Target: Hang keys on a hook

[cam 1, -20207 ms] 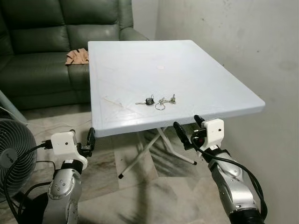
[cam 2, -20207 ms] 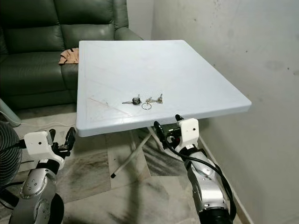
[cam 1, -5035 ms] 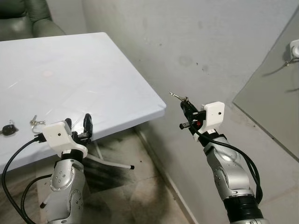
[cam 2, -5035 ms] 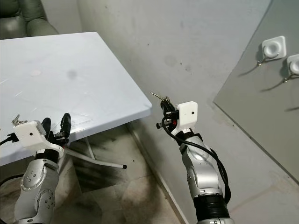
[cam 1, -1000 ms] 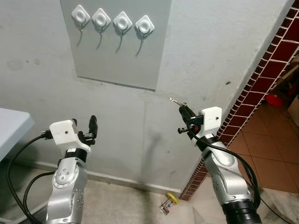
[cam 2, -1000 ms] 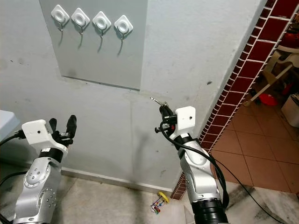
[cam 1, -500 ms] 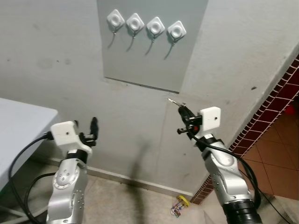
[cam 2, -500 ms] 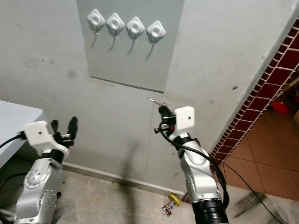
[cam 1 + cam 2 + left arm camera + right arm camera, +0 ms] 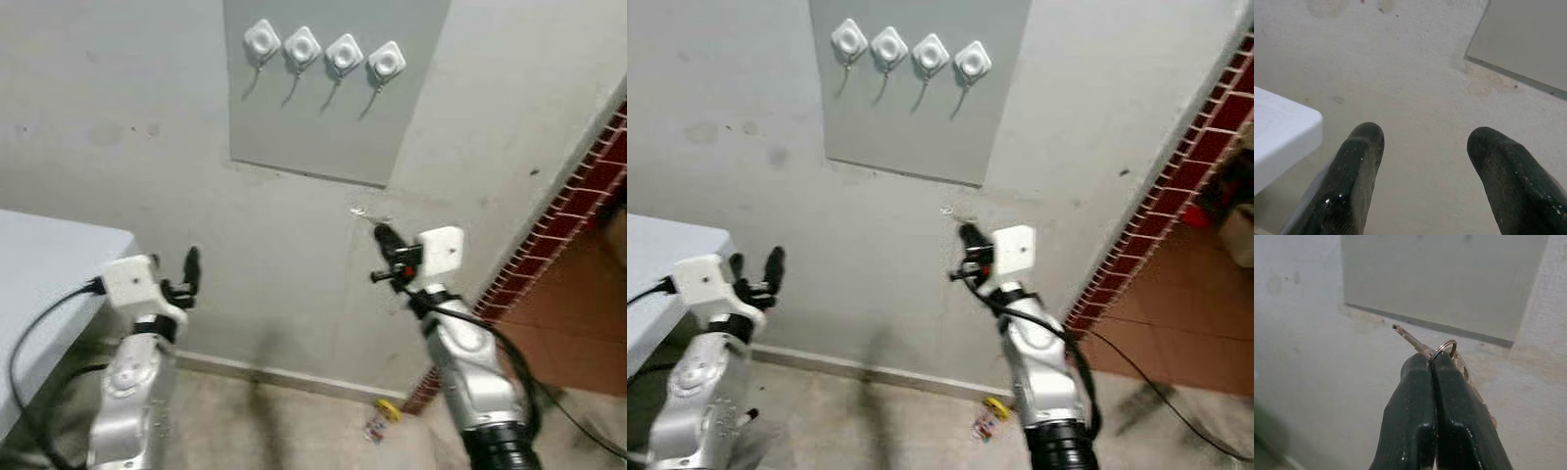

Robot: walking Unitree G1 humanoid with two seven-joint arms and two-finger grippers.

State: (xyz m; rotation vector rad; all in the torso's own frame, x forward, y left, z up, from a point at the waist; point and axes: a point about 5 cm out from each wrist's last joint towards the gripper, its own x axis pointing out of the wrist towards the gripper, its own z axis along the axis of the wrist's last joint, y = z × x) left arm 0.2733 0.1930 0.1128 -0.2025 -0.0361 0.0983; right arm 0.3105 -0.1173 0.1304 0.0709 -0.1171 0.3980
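Note:
A grey panel (image 9: pixel 323 117) on the wall carries a row of several white hooks (image 9: pixel 323 51) near its top. My right gripper (image 9: pixel 382 235) is raised below the panel's lower right corner, shut on a small bunch of keys (image 9: pixel 1442 350); a key and the ring stick out past the fingertips. My left gripper (image 9: pixel 192 264) is held up at the left, open, with nothing between its fingers (image 9: pixel 1359 171), facing bare wall below the panel.
A white table corner (image 9: pixel 59 264) juts in at the left. A red brick edge (image 9: pixel 558 235) and tiled floor lie to the right. A small yellow object (image 9: pixel 384 416) lies on the floor by the wall's foot.
The view has shifted slightly, with the panel and hooks a little further right and higher in frame. My right gripper still holds the keys; both arms keep their poses.

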